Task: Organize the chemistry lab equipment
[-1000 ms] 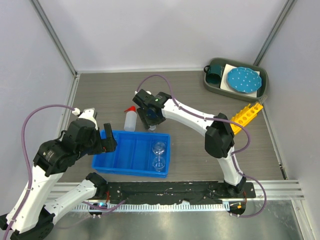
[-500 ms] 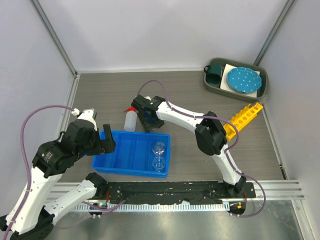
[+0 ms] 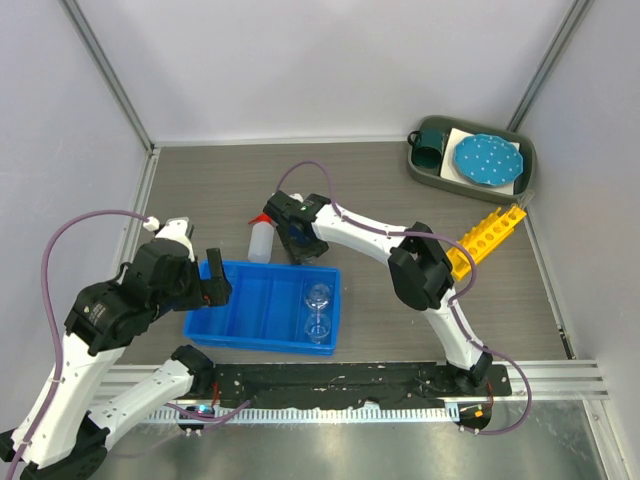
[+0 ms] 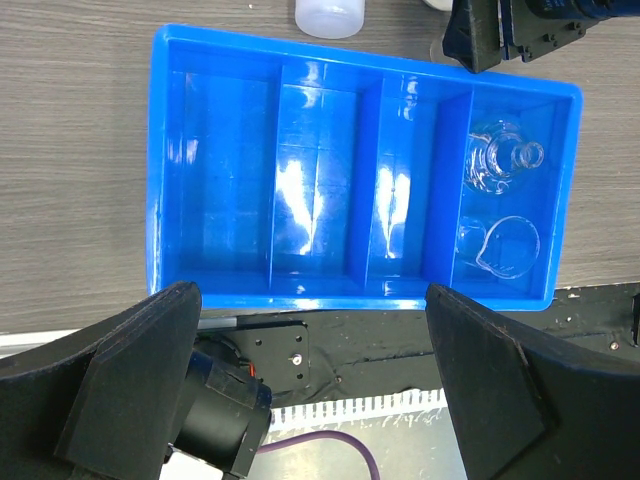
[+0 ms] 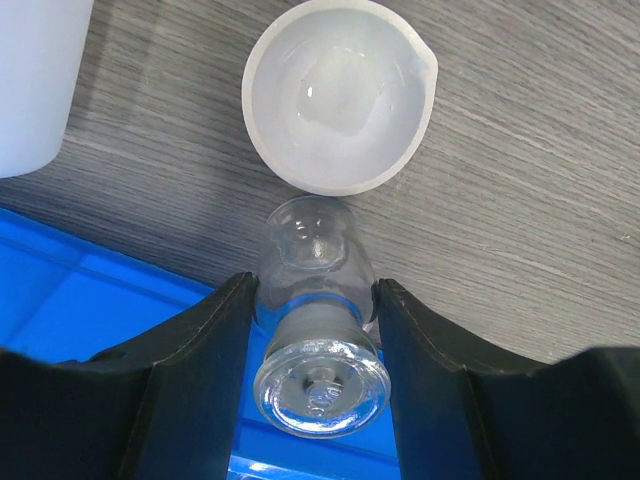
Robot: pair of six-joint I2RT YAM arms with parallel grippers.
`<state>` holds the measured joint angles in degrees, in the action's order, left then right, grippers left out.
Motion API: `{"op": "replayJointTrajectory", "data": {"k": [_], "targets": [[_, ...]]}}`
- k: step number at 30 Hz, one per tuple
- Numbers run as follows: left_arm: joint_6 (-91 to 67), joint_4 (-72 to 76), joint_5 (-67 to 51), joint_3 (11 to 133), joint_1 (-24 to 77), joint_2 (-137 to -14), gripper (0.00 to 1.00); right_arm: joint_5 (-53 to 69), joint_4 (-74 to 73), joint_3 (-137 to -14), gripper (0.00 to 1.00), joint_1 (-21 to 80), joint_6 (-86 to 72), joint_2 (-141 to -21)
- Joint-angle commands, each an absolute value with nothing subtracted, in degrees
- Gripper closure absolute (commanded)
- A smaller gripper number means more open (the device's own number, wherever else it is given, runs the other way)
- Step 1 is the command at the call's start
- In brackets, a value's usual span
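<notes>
Right jaws pinch small clear glass vessel (image 5: 320, 375) beside white round dish (image 5: 340, 100) on bench (image 5: 530, 200); left jaws spread above blue tray (image 4: 161, 180).

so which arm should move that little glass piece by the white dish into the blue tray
Right. The right gripper is closed on both sides of the small glass vessel, beside the white dish at the blue tray's edge. The left gripper hangs open above the tray, holding nothing.

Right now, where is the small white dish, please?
In the right wrist view, the white dish sits on the table just beyond the clear glass vessel in the right gripper, right of the white bottle.
</notes>
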<state>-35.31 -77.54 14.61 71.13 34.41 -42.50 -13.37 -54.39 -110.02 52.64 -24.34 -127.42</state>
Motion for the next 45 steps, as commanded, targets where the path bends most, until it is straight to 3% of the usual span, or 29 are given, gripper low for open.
{"op": "replayJointTrajectory", "data": {"k": [1, 7, 11, 22, 32, 45], "targets": [[-34.36, -77.08, 15.29, 72.16, 34.19, -42.63, 0.0, -14.06, -54.05, -108.28, 0.52, 52.47, -24.96, -127.0], [-34.54, -77.34, 15.29, 72.42, 34.19, -42.54, 0.0, -14.67, -54.4, -108.37, 0.74, 52.47, -24.87, -126.3], [-34.72, -77.52, 15.29, 72.69, 34.19, -42.45, 0.0, -15.73, -55.8, -110.12, 0.78, 52.47, -24.7, -125.25], [-34.98, -77.61, 15.21, 73.39, 34.19, -42.45, 0.0, -19.68, -64.15, -121.81, 0.78, 53.52, -22.59, -121.91], [-34.89, -78.05, 15.56, 74.44, 34.28, -42.71, 0.0, -23.73, -71.71, -131.92, 0.78, 60.29, -22.59, -120.67], [-35.68, -78.66, 15.21, 75.59, 34.19, -42.1, 0.0, -22.33, -68.47, -121.83, 0.78, 66.62, -26.19, -115.58]]}}
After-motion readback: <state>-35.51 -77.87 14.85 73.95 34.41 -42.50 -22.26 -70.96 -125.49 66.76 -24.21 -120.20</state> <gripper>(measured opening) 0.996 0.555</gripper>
